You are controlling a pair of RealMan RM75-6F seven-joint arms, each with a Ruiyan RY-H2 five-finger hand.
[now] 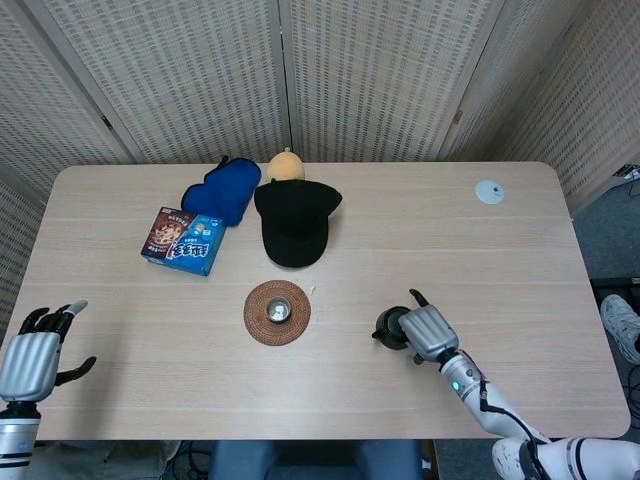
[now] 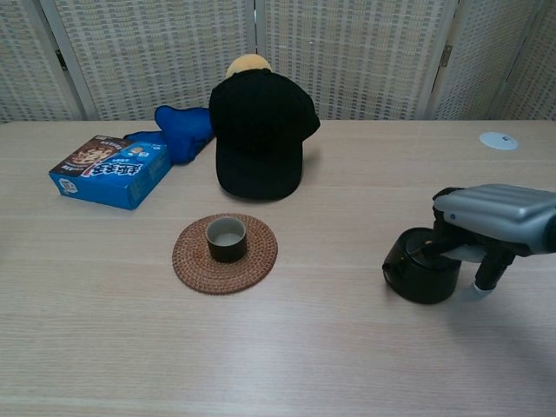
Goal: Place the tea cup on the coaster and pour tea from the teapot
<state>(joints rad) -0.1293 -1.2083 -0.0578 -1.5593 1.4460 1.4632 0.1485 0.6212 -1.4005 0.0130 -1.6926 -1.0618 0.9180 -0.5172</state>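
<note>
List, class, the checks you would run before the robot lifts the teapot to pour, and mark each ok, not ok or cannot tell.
1. Tea cup upright on the coaster: ok.
2. Right hand over the teapot: ok.
3. Fingers firmly closed on the handle: cannot tell.
4. Teapot upright on the table: ok.
5. Path from teapot to cup free of objects: ok.
6. Left hand away from the cup: ok.

The bench (image 2: 365, 182) is pale wood-grain with a smooth matt finish. At its middle, the coaster (image 2: 225, 254) is rough woven rattan, holding a dark glazed tea cup (image 2: 226, 239). Right of the coaster, the teapot (image 2: 423, 266) looks glossy black under the right robot hand (image 2: 495, 217), silvery smooth metal-look plates. Behind the coaster, the cap (image 2: 259, 139) is matt black cloth.
</note>
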